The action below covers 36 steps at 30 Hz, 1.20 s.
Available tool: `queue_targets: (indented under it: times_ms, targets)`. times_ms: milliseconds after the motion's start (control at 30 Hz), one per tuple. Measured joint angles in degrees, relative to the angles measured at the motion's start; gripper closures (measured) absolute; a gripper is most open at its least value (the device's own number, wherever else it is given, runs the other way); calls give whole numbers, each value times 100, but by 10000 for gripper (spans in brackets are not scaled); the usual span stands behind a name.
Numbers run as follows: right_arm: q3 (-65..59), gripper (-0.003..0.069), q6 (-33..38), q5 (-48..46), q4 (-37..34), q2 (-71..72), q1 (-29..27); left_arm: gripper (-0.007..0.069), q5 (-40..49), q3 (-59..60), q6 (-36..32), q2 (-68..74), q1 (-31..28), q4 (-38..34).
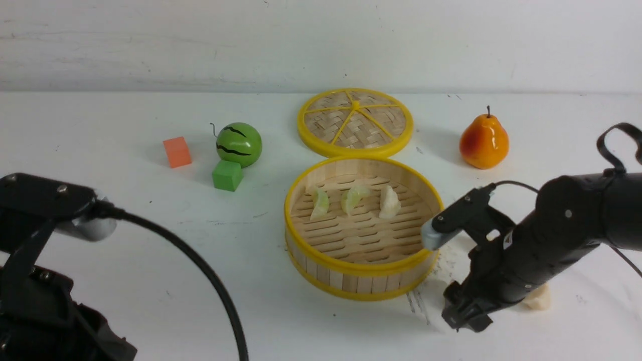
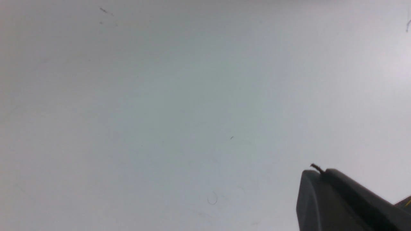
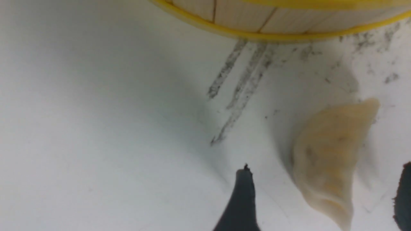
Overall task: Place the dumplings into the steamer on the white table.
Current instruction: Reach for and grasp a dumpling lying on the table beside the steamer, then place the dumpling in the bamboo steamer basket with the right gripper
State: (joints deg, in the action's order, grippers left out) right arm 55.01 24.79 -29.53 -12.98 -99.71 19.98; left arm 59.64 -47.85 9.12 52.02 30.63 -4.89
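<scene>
The steamer (image 1: pixel 301 255) stands mid-table and holds two pale green dumplings (image 1: pixel 319 203) (image 1: pixel 354 197) and one cream dumpling (image 1: pixel 389 202). My right gripper (image 1: pixel 464 315) is low over the white table (image 1: pixel 150 240), by the steamer's front right. In the right wrist view it (image 3: pixel 325 168) is open, and a cream dumpling (image 3: pixel 330 160) lies on the table between its fingers, untouched, near the steamer wall (image 3: pixel 257 22). A cream dumpling (image 1: pixel 537 298) peeks out behind the right arm. My left gripper (image 2: pixel 316 171) is shut and empty over bare table. Other dumplings are out of view.
The flat woven lid (image 1: pixel 355 122) lies behind the steamer. A toy watermelon (image 1: pixel 238 144), a green cube (image 1: pixel 227 175) and an orange cube (image 1: pixel 177 152) sit at the back left. A pear (image 1: pixel 484 142) stands at the back right. Dark scuffs (image 3: pixel 244 83) mark the table by the steamer.
</scene>
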Motion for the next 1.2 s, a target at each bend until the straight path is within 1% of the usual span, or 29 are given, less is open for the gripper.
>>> queue_targets:
  times_ms: [33, 133, 167, 200, 233, 267, 367, 500, 567, 633, 667, 733, 833, 900, 933, 1000, 1100, 1200]
  targets:
    - [0, 83, 0, 22, 0, -54, 0, 638, -4, 28, 0, -5, 0, 0]
    - [5, 195, 0, 91, 16, -171, 7, 638, -43, 62, 18, -21, 0, 0]
    - [11, 274, 0, 116, 16, -184, 7, 638, -78, 66, 18, -25, 0, 2]
    - [11, 289, 0, 116, 16, -188, 7, 638, -86, 66, 18, -25, 0, 2]
    - [23, 432, 0, 129, 22, -191, 7, 638, -100, 66, 18, -25, 0, 7]
    - [29, 492, -3, 113, 22, -191, 7, 638, -107, 66, 18, -25, 0, 21]
    - [114, 480, -3, -122, 29, -181, 7, 638, -107, 66, 18, -32, 0, 89]
    - [611, 476, -215, -1059, 31, 166, 54, 638, -81, 68, 18, -99, 0, 170]
    - [977, 476, -355, -1308, -20, 326, 133, 638, -99, 68, 18, -128, 0, 172]
    - [1493, 476, -460, -1561, -98, 411, 340, 638, -171, 68, 18, -176, 0, 172]
    - [1831, 476, -501, -1648, -134, 398, 531, 638, -261, 68, 18, -198, 0, 172]
    - [2127, 476, -620, -1659, -156, 297, 751, 638, -381, 68, 18, -213, 0, 167]
    - [2642, 476, -1019, -1413, -195, -154, 1051, 638, -477, 68, 18, -213, 0, 150]
    - [2776, 476, -1182, -1256, -201, -339, 1108, 638, -456, 68, 18, -213, 0, 132]
    - [2915, 476, -1364, -1020, -201, -688, 1146, 638, -348, 68, 18, -213, 0, 103]
    - [3025, 476, -1485, -864, -201, -987, 1150, 638, -213, 68, -5, -213, 0, 60]
    - [3204, 476, -1540, -709, -201, -1481, 1164, 638, 80, 68, -99, -239, 0, 13]
    - [3323, 476, -1551, -613, -179, -1734, 1183, 636, 159, 73, -142, -342, 0, 14]
